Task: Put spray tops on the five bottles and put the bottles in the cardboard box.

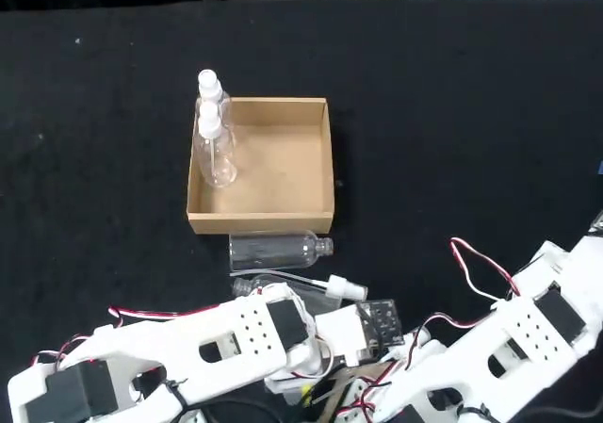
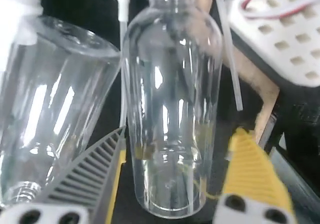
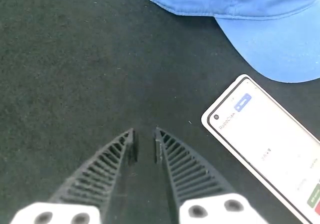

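Two clear bottles [image 1: 215, 140] with white spray tops stand inside the cardboard box [image 1: 283, 222], against its left wall. A bare bottle [image 1: 280, 249] lies just in front of the box. Nearer the arms lies another bottle [image 1: 278, 286] with a loose white spray top [image 1: 346, 289] beside it. My left gripper [image 2: 180, 134] is open around a clear, topless bottle [image 2: 172, 84], with a slight gap at the yellow finger [image 2: 252, 174]. A second bottle [image 2: 50, 104] lies beside it. My right gripper [image 3: 144, 139] is all but shut on nothing, held above the black cloth.
Both white arms [image 1: 236, 338] crowd the table's near edge, their wires looping up. A thin dip tube [image 2: 227, 49] runs beside the bottle in my left gripper. A phone [image 3: 265, 144] and a blue cap [image 3: 250, 19] lie near my right gripper.
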